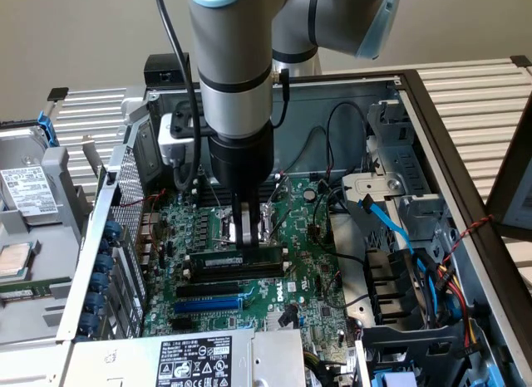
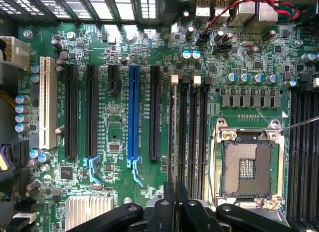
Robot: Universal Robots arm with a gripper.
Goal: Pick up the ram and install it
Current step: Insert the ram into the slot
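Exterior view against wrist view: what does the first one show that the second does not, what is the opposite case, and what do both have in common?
Exterior view: the robot arm, the open computer case, the blue cable, and the ram seen side-on, with the gripper shut on it. Wrist view: the CPU socket, the white slot and the finned heatsink. Shared: the green motherboard, the blue slot and the gripper.

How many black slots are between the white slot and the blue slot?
3. Two long black slots stand side by side nearest the white slot; one short black slot sits beside the blue slot. None seems hidden.
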